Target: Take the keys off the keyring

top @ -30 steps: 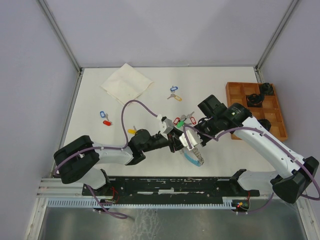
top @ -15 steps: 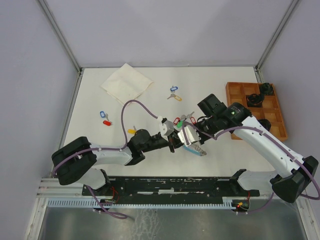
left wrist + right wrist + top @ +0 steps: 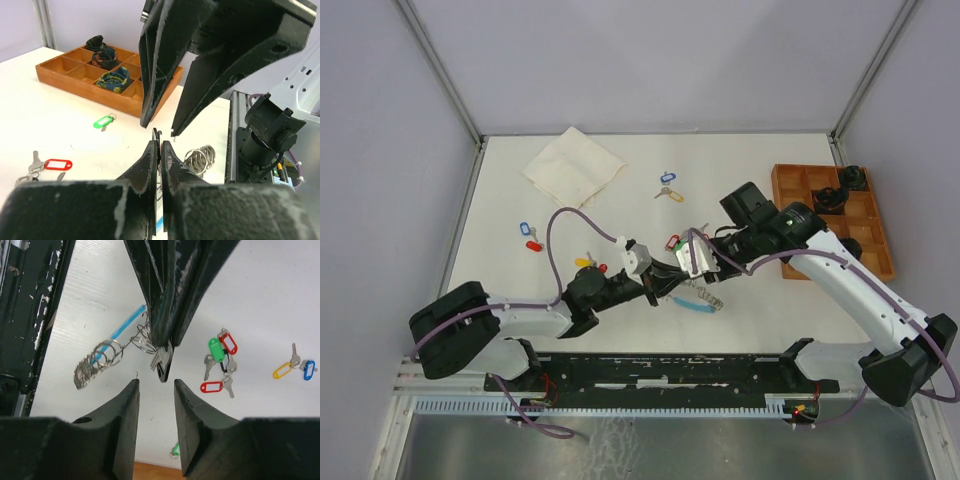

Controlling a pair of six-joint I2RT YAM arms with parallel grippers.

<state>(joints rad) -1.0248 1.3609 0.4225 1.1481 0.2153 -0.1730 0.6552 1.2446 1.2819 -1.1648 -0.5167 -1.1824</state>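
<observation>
Several keys (image 3: 162, 362) under L fingers (image 3: 143, 167), keyring (image 3: 125, 324) pinched, R fingers (image 3: 125, 420) apart.

My overhead camera sits high behind the arm bases and looks down on the table (image 3: 740, 165), with the bases at 6 o'clock and the wooden tray (image 3: 777, 200) at 3. The left wrist view is low and close, facing that tray (image 3: 85, 89) at 10 o'clock, with the right gripper (image 3: 160, 127) at 12. The right wrist view looks steeply down, with the left gripper (image 3: 161, 340) at 12. All three views share the keyring (image 3: 125, 325).
</observation>
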